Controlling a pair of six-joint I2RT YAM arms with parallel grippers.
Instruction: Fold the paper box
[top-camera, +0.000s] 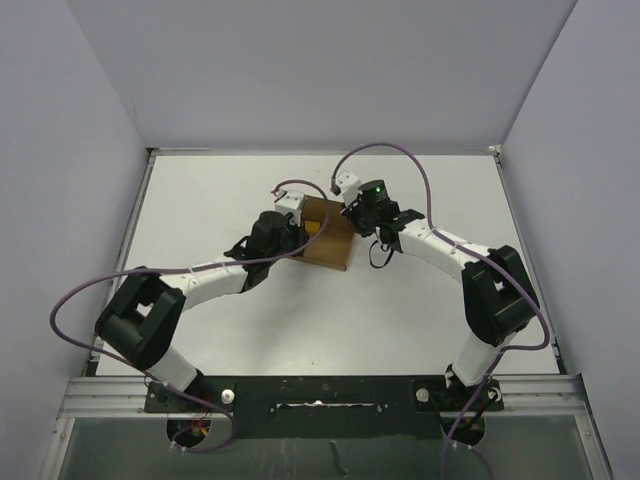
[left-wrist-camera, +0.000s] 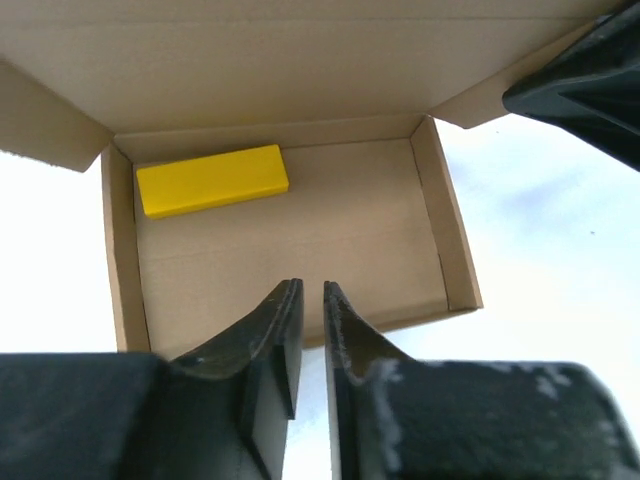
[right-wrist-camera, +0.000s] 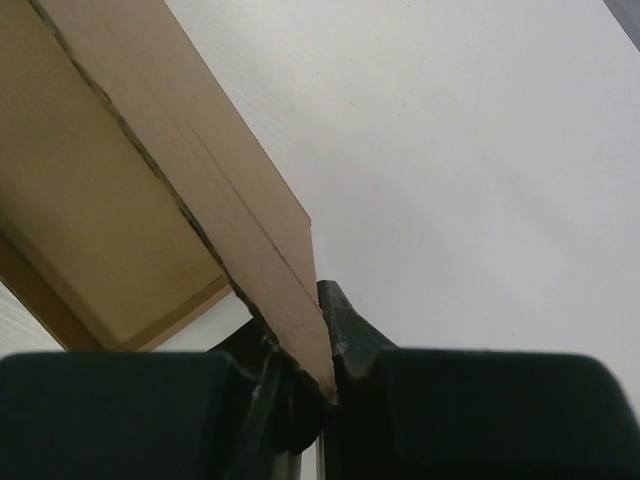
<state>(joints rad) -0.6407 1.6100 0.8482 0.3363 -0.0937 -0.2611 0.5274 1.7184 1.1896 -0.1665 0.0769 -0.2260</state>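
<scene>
The paper box is brown cardboard and sits open at the middle of the table. In the left wrist view its tray has low walls, a raised lid at the back, and a yellow block lying in the far left corner. My left gripper hovers over the tray's near wall. Its jaws stand almost together with nothing between them. It is at the box's left side in the top view. My right gripper is shut on the edge of a box flap, at the box's far right corner.
The white table is ringed by grey walls, with a metal rail along the near edge. Purple cables loop over both arms. The right gripper's black body shows at the top right of the left wrist view.
</scene>
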